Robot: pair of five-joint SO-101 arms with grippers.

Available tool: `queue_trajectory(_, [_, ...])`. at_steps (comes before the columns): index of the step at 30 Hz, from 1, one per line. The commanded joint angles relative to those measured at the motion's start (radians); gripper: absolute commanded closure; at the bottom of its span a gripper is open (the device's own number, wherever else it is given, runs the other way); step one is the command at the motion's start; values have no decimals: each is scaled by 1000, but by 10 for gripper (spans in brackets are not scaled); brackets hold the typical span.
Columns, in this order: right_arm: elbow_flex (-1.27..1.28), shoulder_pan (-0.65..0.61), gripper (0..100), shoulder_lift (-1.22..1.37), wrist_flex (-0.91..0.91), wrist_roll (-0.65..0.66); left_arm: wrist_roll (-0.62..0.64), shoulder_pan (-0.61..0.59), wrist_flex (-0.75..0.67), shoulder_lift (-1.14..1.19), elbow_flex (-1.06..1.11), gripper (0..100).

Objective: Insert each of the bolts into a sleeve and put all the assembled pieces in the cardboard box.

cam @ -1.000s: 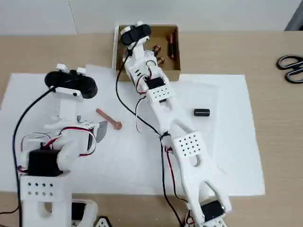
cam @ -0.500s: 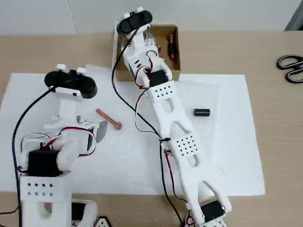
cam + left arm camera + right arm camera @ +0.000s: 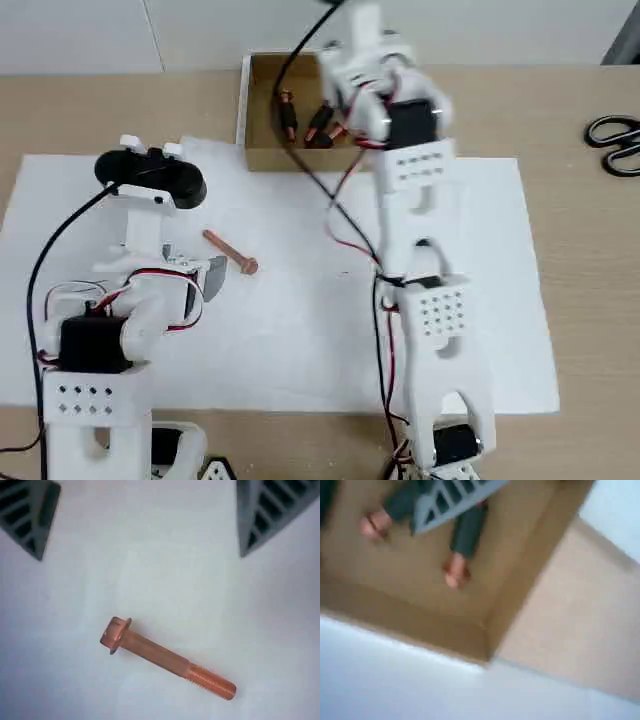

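Copper-coloured bolt (image 3: 166,658) lies flat on the white sheet (image 3: 300,330) that covers the middle of the wooden table (image 3: 90,110); it carries no sleeve and nothing touches it. The left tool (image 3: 141,545) hangs directly above the sheet with its two grey ribbed fingers (image 3: 262,515) spread wide apart, and it holds nothing. In the left wrist view the bolt rests just beyond the gap between the fingers, clear of both. In the high view it lies just beside the left arm, head end pointing away from the cardboard box (image 3: 285,157). The box stands at the far edge of the sheet, its near wall on the sheet. Several assembled pieces (image 3: 288,113), dark sleeves with copper ends showing, lie loose on the box floor. The right arm (image 3: 430,310) stretches from the near table edge across the sheet to the box, and the right tool (image 3: 352,78) sits over the box's right side. Whether the right tool is open or closed, or has hold of anything, cannot be told. A pair of scissors (image 3: 612,140) lies on bare table well to the right, apart from everything else.
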Motion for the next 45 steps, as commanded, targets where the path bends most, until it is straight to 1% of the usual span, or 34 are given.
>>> queue_trajectory(1, [-49,39,742,-136,214,11,0,-6,0,-8,-15,761])
queue_trajectory(3, [-48,58,743,-159,278,11,2,-6,0,-8,-15,761])
queue_trajectory(6, [-46,90,757,-186,282,11,2,-6,0,-8,-15,762])
queue_trajectory(12, [-44,88,928,-197,294,11,2,-8,3,-8,-15,762])
queue_trajectory(17, [-43,93,907,-199,302,11,2,-8,5,-8,-15,762])
queue_trajectory(20, [-21,93,895,-200,306,12,2,-40,2,-8,-15,762])
queue_trajectory(23, [118,93,881,-263,306,12,-2,-84,2,-8,-15,761])
queue_trajectory(26, [361,88,868,-410,300,9,-3,-114,2,-8,-15,761])
queue_trajectory(31, [821,93,850,-674,286,6,0,-117,5,-8,-13,761])
queue_trajectory(34, [991,94,841,-800,272,6,2,-117,3,-8,-13,761])
queue_trajectory(37, [1140,108,841,-840,257,6,3,-117,2,-8,-12,761])
queue_trajectory(41, [1283,153,841,-796,130,15,3,-117,2,-8,-12,762])
queue_trajectory(42, [1286,162,841,-777,134,40,3,-117,2,-8,-8,762])
queue_trajectory(43, [1286,165,841,-754,142,95,3,-117,2,-8,-7,763])
queue_trajectory(45, [1286,156,842,-704,159,259,3,-117,5,-8,-5,763])
